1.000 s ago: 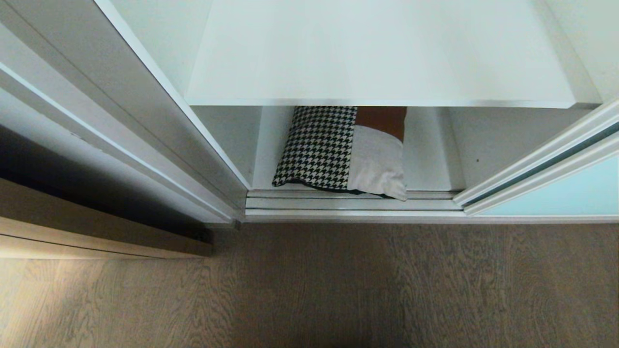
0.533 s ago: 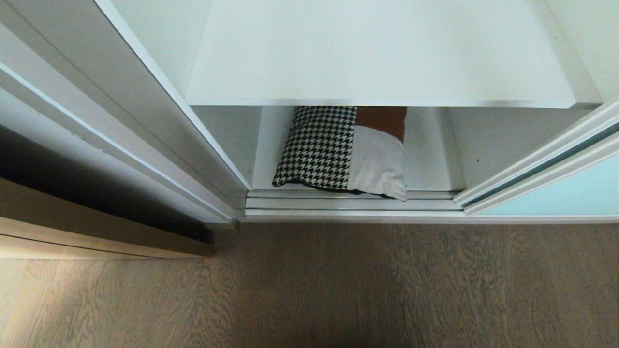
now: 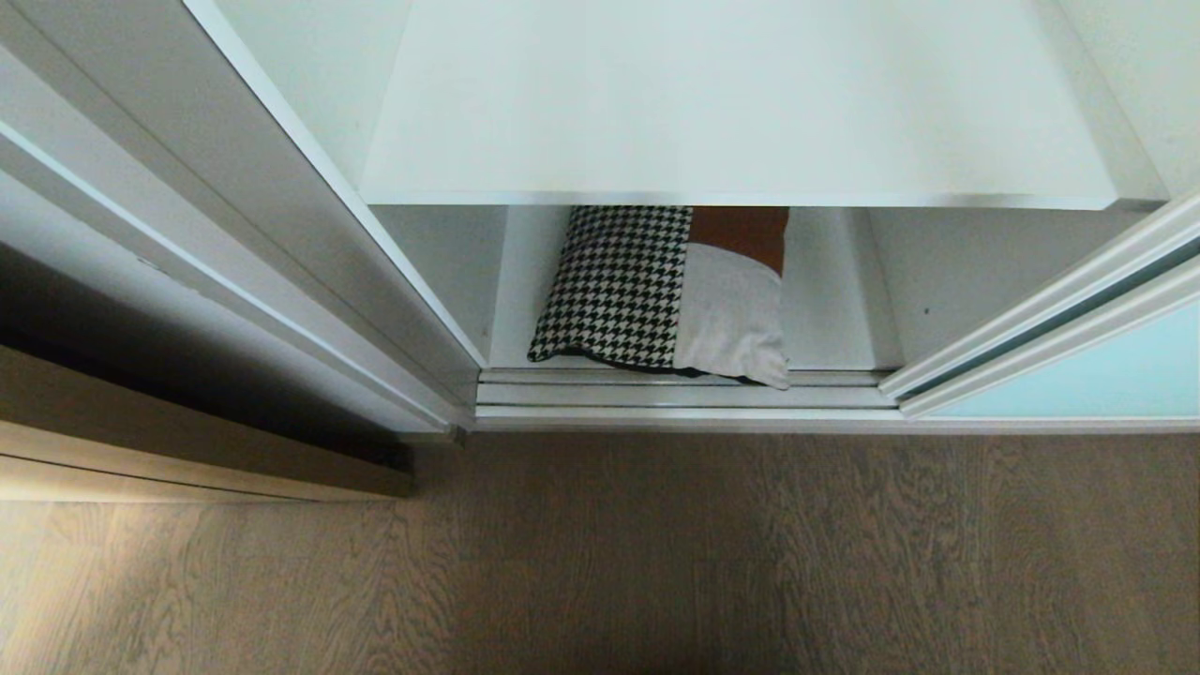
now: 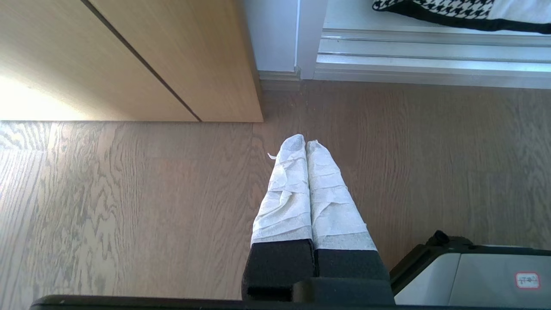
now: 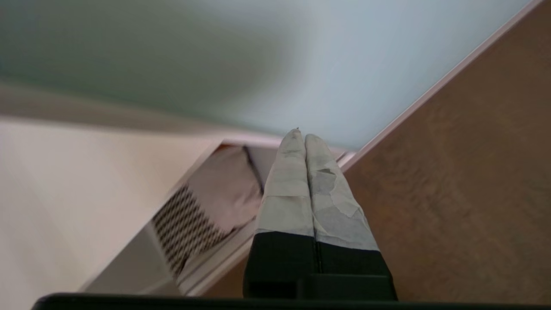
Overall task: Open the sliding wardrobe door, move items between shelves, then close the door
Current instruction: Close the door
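Under the upper shelf (image 3: 731, 103), the cushion (image 3: 656, 291) is lying on the lower shelf (image 3: 825, 309), its front edge sitting just beside the silver track (image 3: 675, 394) at the wardrobe's foot. Its houndstooth half is facing the robot's left, the cream and rust-brown patches the right. The upper shelf is hiding the cushion's far part. The door (image 3: 1078, 384) is standing slid off to the right, its pale aqua glass showing at the edge of the head view, and the opening in front of the cushion is standing uncovered. Neither arm is showing in the head view.

The left gripper (image 4: 306, 144) is hanging over the floor (image 4: 129, 193), well apart from the cushion, with its white-wrapped fingers (image 4: 288, 189) pressing together and holding nothing. A light wood cabinet (image 4: 150, 56) is standing near it, and a corner of the robot's base (image 4: 473, 275) is showing beside it.

The right gripper (image 5: 301, 137) is pointing toward the bottom corner of the door, its fingers (image 5: 288, 189) likewise pressing together on nothing. Past its tips, the cushion is lying beneath the upper shelf, apart from the gripper, though that view is blurring.
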You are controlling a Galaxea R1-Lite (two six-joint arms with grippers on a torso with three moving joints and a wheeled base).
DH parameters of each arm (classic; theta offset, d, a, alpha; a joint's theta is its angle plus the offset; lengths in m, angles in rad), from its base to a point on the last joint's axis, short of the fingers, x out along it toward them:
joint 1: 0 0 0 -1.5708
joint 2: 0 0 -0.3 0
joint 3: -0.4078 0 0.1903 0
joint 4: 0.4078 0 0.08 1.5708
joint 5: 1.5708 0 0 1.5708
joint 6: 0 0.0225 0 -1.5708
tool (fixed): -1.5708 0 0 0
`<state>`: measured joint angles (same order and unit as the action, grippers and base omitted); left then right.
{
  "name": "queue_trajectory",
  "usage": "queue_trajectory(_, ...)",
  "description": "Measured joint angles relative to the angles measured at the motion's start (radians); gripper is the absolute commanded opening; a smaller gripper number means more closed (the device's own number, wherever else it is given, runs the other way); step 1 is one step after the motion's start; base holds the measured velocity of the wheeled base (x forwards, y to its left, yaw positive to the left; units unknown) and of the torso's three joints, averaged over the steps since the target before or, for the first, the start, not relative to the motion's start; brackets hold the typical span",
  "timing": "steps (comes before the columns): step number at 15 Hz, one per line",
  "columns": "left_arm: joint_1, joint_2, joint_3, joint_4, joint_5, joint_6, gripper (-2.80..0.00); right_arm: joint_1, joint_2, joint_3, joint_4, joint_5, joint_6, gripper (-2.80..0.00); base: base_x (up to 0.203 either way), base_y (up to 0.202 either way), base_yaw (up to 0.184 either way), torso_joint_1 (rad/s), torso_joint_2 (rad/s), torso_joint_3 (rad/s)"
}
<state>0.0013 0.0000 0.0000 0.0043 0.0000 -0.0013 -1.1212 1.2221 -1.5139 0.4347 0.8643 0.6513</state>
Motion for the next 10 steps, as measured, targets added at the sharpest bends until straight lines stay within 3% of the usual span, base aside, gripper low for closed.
queue_trajectory(4, 0.0, 0.0, 0.0, 0.0, 0.0, 0.0, -2.8, 0.093, -0.01, 0.029, 0.001, -0.04, 0.004, -2.8, 0.0, 0.0, 0.0, 0.0, 0.0, 0.0)
queue_trajectory(10, 0.0, 0.0, 0.0, 0.0, 0.0, 0.0, -2.8, 0.096, 0.037, 0.037, -0.096, -0.045, 0.041, -2.8, 0.0, 0.0, 0.0, 0.0, 0.0, 0.0)
